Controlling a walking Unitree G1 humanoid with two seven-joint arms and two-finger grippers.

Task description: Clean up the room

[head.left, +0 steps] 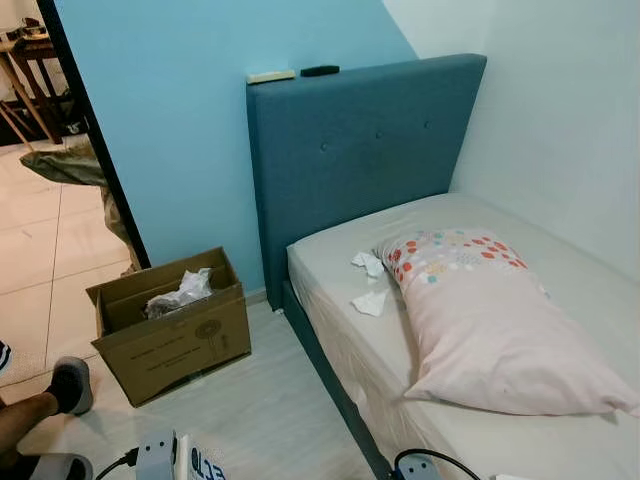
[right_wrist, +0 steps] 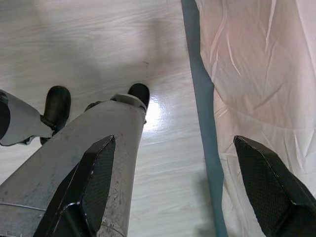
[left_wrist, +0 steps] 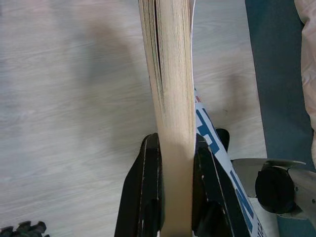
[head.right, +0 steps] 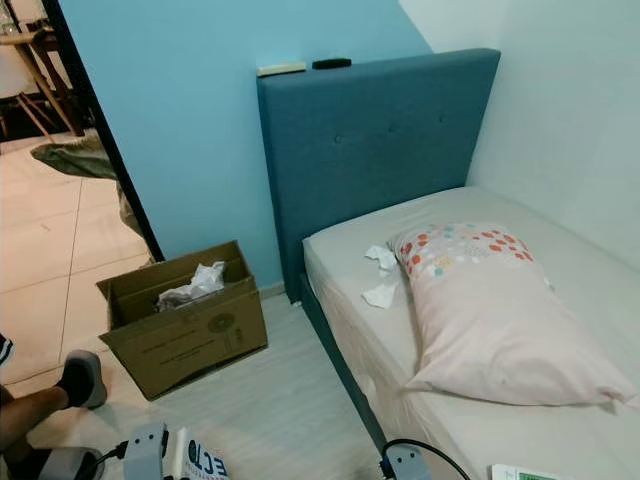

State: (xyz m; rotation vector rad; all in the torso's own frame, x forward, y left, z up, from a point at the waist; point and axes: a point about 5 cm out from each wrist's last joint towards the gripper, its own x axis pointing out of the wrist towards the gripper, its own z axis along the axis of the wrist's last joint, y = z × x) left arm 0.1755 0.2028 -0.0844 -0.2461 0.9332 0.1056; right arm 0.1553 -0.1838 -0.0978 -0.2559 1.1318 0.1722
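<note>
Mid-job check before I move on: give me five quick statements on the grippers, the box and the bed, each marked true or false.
1. The left gripper is shut on a book. True.
2. The right gripper holds a tissue. False: its fingers are spread open with nothing between them, above the floor beside the bed.
3. The cardboard box lies on the bed. False: it stands on the floor by the blue wall, left of the headboard.
4. Two crumpled tissues lie on the mattress beside the pillow. True.
5. The box has nothing in it. False: crumpled paper sits inside.
</note>
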